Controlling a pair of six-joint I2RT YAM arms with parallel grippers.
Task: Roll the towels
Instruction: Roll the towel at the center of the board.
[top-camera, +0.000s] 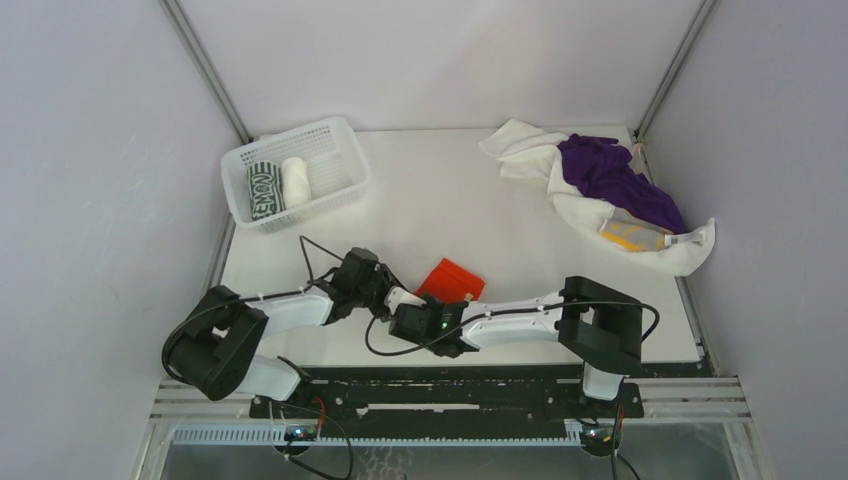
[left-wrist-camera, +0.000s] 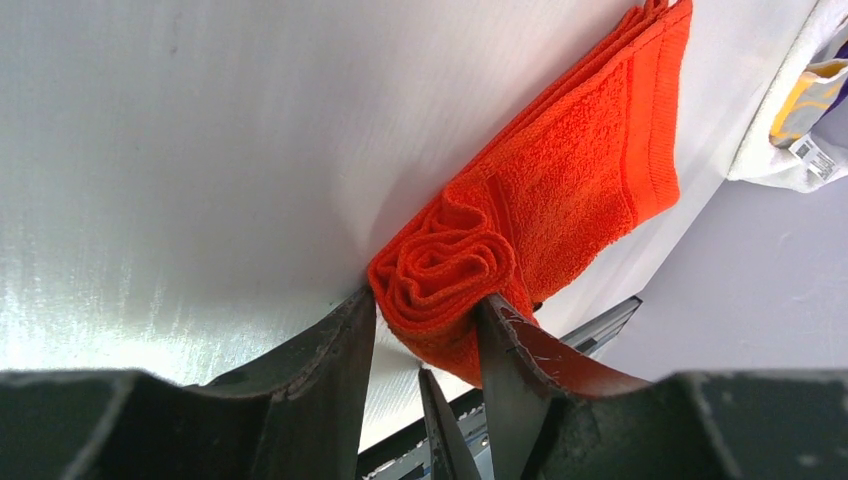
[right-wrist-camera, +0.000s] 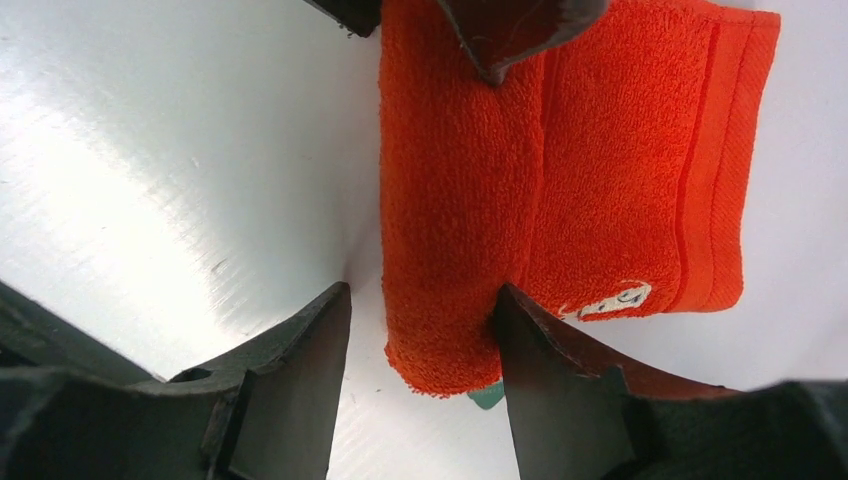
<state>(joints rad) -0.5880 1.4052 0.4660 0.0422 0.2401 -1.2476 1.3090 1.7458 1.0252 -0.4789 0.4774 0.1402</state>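
Observation:
An orange-red towel (top-camera: 452, 278) lies near the front middle of the table, partly rolled from its near end. In the left wrist view the spiral end of the towel's roll (left-wrist-camera: 440, 262) sits between both fingers of my left gripper (left-wrist-camera: 430, 300), which is partly open. My right gripper (right-wrist-camera: 420, 295) straddles the other end of the roll (right-wrist-camera: 455, 230). Its right finger presses the cloth and its left finger stands a little apart, so it is open. The flat rest of the towel (right-wrist-camera: 640, 170) lies beyond the roll. From above, both grippers (top-camera: 392, 297) (top-camera: 412, 318) meet at the towel.
A white mesh basket (top-camera: 335, 135) at the back left holds a rolled dark green-and-white towel (top-camera: 263, 190) and a rolled white towel (top-camera: 296, 182). A heap of white (top-camera: 575, 210), purple (top-camera: 610, 170) and yellow-patterned (top-camera: 630, 238) towels lies at the back right. A black rail runs along the table's front edge.

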